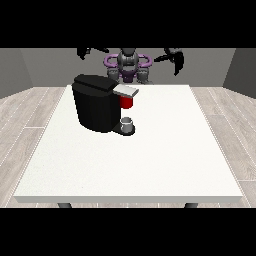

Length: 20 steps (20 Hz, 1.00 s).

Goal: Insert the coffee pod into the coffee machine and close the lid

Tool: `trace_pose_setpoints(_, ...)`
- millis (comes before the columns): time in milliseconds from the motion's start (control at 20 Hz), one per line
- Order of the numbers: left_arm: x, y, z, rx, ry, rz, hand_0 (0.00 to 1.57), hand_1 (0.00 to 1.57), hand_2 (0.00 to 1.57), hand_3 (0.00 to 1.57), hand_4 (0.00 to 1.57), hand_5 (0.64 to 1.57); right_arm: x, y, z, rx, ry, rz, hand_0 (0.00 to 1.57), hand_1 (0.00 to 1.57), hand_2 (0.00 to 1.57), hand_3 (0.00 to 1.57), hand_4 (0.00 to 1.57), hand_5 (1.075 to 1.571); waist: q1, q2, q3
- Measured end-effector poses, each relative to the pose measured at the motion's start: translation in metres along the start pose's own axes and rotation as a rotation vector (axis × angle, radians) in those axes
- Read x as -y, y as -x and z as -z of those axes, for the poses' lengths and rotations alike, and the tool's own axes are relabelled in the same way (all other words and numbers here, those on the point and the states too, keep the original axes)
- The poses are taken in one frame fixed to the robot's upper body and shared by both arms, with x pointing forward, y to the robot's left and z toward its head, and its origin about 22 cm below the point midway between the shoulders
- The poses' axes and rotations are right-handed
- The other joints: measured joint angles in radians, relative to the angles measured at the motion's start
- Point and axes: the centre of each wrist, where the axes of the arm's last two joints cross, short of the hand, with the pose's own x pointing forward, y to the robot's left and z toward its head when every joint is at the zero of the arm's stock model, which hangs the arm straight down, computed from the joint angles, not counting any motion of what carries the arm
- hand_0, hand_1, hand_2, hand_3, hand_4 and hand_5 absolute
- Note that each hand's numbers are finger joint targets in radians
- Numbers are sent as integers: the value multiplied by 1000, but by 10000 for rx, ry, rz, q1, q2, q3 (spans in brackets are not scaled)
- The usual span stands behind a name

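Both arms are raised high and spread wide above the worktop [150,165]. The hand at the view's left [84,52] and the hand at the view's right [175,59] hold nothing; how their fingers lie I cannot tell.

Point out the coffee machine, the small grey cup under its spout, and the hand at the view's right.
coffee machine [95,107]: front view, on its black body's front face.
grey cup [128,123]: front view, on the cup's side wall.
hand at the view's right [175,57]: front view, on the raised black hand.
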Motion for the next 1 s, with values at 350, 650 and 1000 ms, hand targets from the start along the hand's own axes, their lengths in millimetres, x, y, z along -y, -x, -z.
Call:
trace_pose_setpoints(350, 2, -18, -5, 535, 171, -173, 0, 0, 0, 0, 391, 1571, 15, -17, 24, -100, 315, 533, 0, 0, 0, 0, 83, 1571, 540, 622, 4)
trace_pose_setpoints(650, 7, -38, -8, 1068, 79, -73, 0, 0, 0, 0, 356, 1571, 26, -28, 44, -390, 439, 1414, 0, 0, 0, 0, 168, 1571, 849, 1218, 2)
trace_pose_setpoints(1000, 6, -54, -25, 1546, -256, 119, 0, 0, 0, 0, 354, 1571, 15, -30, 56, -417, 119, 1495, 0, 0, 0, 0, 0, 1571, 806, 1890, 5)
